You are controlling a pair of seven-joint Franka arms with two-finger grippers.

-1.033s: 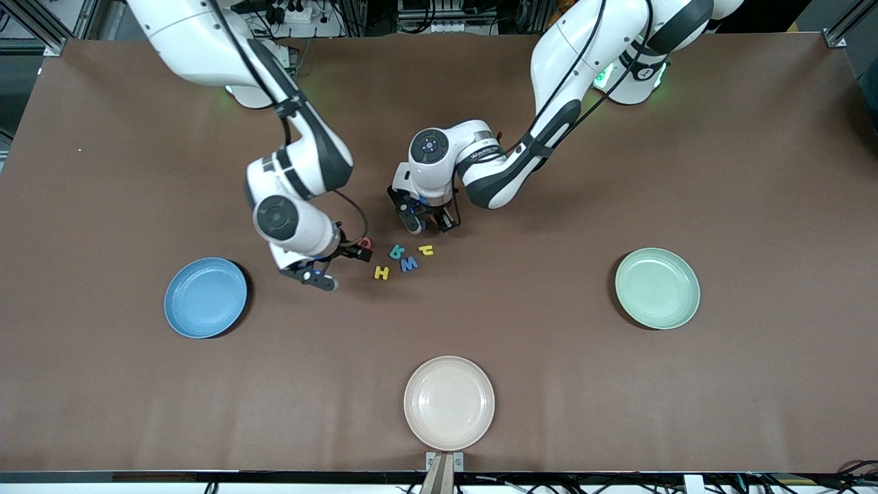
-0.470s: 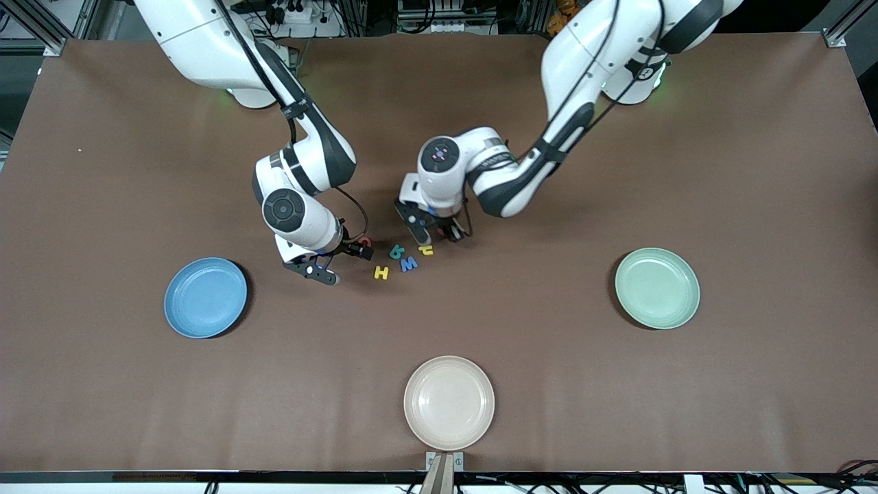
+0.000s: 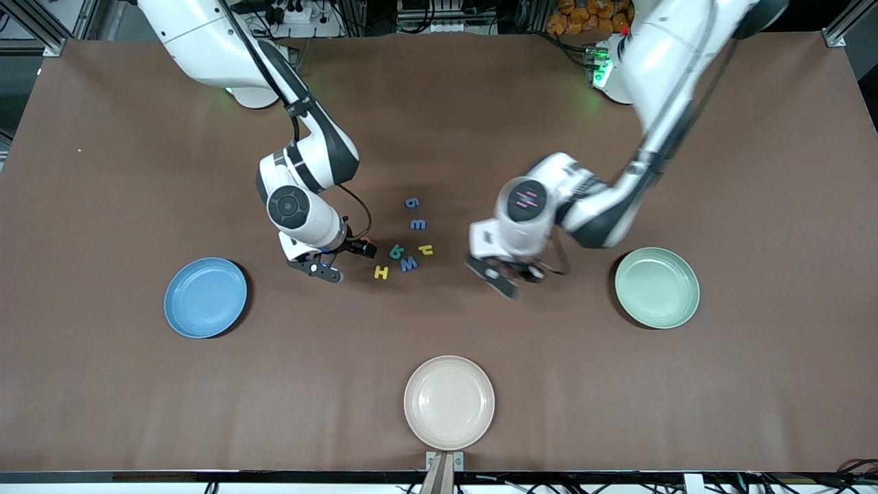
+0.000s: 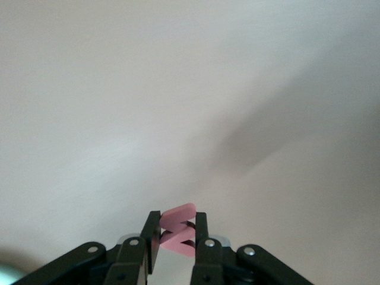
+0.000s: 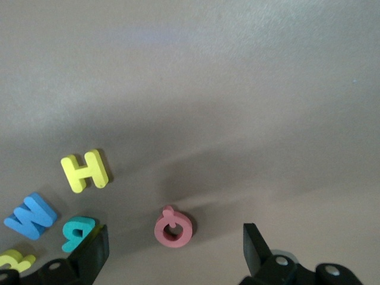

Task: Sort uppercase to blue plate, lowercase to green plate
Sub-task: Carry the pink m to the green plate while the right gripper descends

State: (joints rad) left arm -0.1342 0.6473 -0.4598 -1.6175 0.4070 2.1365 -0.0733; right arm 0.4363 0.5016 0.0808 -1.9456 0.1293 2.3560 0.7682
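Left gripper (image 3: 511, 274): up over bare table between the letter cluster and the green plate; its fingers (image 4: 153, 234) are pinched on a small red w (image 4: 178, 236), seen standing between them in the left wrist view.
Right gripper (image 3: 329, 264): low over the table at the cluster's edge toward the blue plate; jaws spread wide, nothing between them; the red Q (image 5: 173, 228) lies flat on the table between its fingers (image 5: 92, 249), not touched.
Uppercase letters: yellow H (image 3: 381, 273), blue W (image 3: 409, 263) and teal R (image 3: 396, 252) lie close together near the table's middle, on the brown mat.
Lowercase letters: yellow h (image 3: 426, 250) sits just beside the W and R; blue E-like piece (image 3: 418, 224) and blue g (image 3: 411, 202) lie farther from the front camera than the cluster.
Blue plate (image 3: 206, 297): toward the right arm's end, no letters on it.
Green plate (image 3: 657, 288): toward the left arm's end, no letters on it.
Beige plate (image 3: 449, 402): nearest the front camera, at mid-table.
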